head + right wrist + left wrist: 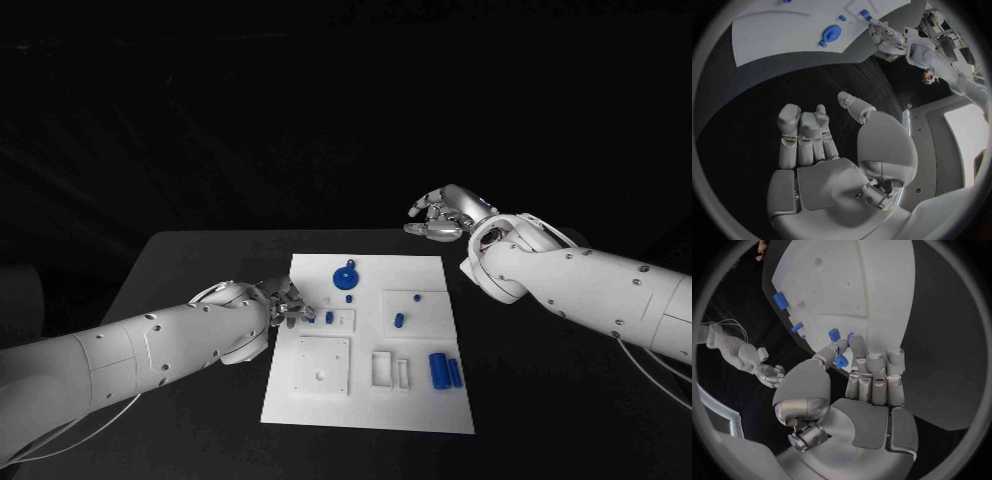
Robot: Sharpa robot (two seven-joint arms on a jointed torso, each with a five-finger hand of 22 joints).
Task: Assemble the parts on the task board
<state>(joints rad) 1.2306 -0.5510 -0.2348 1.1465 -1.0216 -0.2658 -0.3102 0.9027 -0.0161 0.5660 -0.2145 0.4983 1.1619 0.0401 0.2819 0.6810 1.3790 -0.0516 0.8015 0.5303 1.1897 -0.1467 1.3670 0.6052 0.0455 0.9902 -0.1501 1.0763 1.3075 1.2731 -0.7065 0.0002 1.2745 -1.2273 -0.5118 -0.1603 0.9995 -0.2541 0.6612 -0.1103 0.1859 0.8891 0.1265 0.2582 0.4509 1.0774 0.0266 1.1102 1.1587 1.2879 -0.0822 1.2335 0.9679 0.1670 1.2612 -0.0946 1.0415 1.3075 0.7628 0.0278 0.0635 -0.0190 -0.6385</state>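
Observation:
The white task board (433, 410) lies mid-table. On it are a round blue part (346, 277) at the far end, small blue pegs (398, 321) in the middle, and two blue cylinders (446, 372) at the near right. My left hand (284, 304) is at the board's left edge. In the left wrist view its thumb and a finger pinch a small blue part (841, 361) just over the board (873, 295). My right hand (447, 215) hangs raised beyond the board's far right corner, fingers curled in with nothing in them (817, 145).
A square recessed plate (323, 366) and two rectangular slots (384, 369) take up the board's near half. Another blue peg (329, 317) stands just right of my left fingers. Black table surrounds the board on all sides.

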